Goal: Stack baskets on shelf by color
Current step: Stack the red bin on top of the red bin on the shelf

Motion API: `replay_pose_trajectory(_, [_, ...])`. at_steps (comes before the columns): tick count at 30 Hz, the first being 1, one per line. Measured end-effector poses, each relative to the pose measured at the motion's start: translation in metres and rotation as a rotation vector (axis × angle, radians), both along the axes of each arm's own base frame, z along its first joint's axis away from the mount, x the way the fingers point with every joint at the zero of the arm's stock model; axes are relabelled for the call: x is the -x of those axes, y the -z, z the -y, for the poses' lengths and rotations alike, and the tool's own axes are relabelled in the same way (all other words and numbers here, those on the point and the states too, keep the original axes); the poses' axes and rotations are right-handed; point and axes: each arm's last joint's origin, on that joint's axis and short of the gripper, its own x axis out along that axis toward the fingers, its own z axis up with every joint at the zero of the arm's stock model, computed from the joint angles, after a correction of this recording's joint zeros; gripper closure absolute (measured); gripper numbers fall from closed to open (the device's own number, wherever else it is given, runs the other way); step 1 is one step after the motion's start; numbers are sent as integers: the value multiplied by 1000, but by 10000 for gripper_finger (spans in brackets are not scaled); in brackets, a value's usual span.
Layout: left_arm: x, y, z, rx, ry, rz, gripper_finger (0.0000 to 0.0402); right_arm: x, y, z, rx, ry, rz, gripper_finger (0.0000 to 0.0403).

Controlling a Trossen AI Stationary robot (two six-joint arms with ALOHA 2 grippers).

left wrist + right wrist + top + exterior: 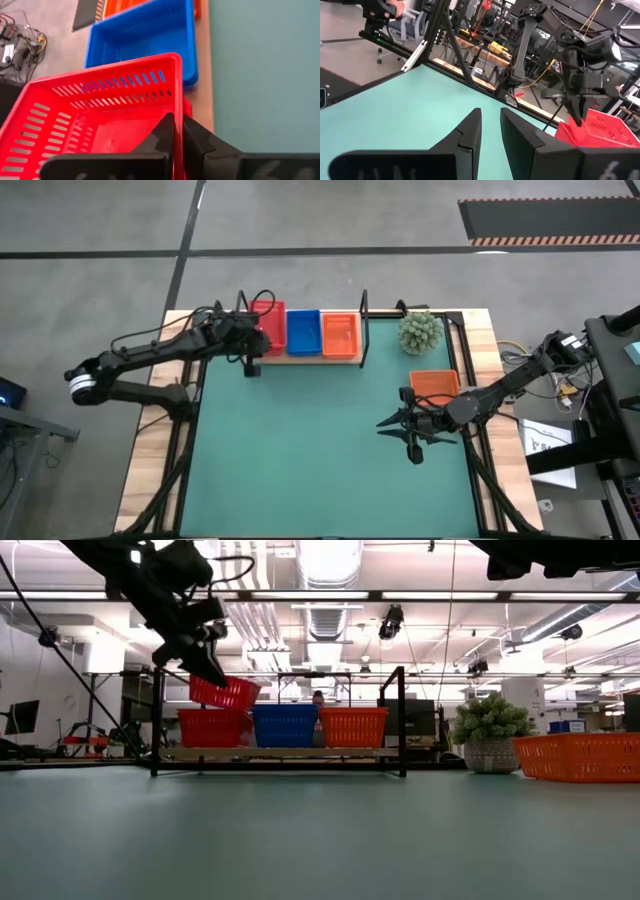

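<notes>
Low view shows the left claw [205, 660] clamped on a tilted red basket [224, 692] above the shelf [280, 753]; the right claw [408, 432] hangs slightly parted, holding nothing.

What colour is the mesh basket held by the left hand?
Red; the small plastic mesh basket in the left hand shows best in the left wrist view.

Held red plastic mesh basket [95, 120] cut off at left wrist view's edges; wall hidden where the left gripper [178, 131] pinches it. Red basket on the shelf [213, 727] partly hidden beneath. Orange mesh basket at the table's right [580, 756] cut by low view's edge. Count of stacked baskets impossible to tell.
</notes>
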Motion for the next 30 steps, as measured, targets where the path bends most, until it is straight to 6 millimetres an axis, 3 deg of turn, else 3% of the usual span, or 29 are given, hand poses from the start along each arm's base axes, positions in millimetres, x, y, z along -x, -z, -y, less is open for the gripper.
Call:
replay_pose_trajectory(20, [0,7,-8,59,27,-10,399,-1,0,2,-3,10,-1,340])
replay_pose_trajectory(30, [0,7,-8,61,25,-15,345,-1,0,2,-3,10,-2,340])
